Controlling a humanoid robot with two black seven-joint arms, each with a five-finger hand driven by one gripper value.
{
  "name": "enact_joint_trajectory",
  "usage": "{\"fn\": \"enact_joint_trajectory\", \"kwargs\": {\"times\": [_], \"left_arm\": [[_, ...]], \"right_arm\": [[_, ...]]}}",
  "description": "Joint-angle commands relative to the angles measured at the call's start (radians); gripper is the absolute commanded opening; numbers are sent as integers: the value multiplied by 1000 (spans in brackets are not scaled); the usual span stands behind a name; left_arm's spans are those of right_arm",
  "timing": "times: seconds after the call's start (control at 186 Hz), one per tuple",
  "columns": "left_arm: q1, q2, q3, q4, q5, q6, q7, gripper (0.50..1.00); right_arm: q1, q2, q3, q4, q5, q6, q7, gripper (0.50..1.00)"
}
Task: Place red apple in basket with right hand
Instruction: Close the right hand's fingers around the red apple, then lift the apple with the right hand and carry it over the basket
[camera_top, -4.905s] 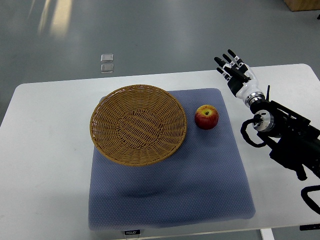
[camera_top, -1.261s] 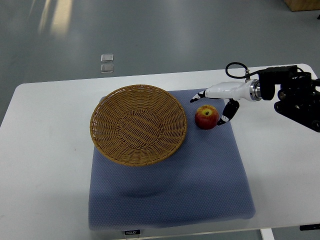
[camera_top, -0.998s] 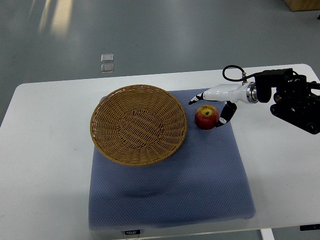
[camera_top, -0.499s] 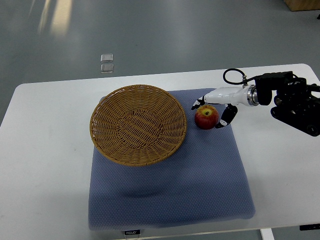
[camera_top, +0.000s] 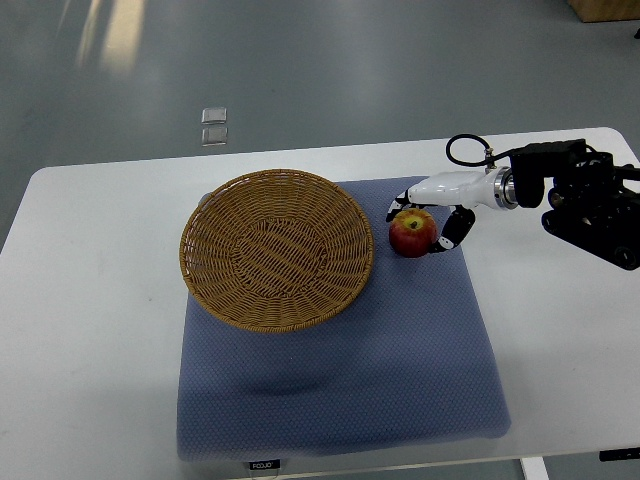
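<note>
Right hand (camera_top: 428, 214) fingers closed further around red apple (camera_top: 411, 232), basket (camera_top: 276, 248) unmoved

red apple (camera_top: 412, 233) upright on mat — beside basket (camera_top: 276, 248)

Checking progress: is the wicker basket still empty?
Empty: the round wicker basket shows only bare weave; the red apple sits outside on the blue mat.
</note>
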Motion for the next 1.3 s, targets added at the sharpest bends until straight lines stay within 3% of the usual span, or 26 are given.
{"fn": "enact_joint_trajectory", "kwargs": {"times": [0.0,0.193,0.515,0.902,1.293], "left_arm": [[0,0,0,0,0,1,0,1000],[0,0,0,0,0,1,0,1000],[0,0,0,0,0,-1,0,1000],[0,0,0,0,0,-1,0,1000],[0,0,0,0,0,-1,0,1000]], "right_arm": [[1,-3,1,0,2,-1,0,725],[33,-17,3,0,3,3,2,725],[203,-11,6,0,6,37,2,725],[259,190,18,3,20,39,2,729],[202,282,10,-6,9,31,-1,733]]}}
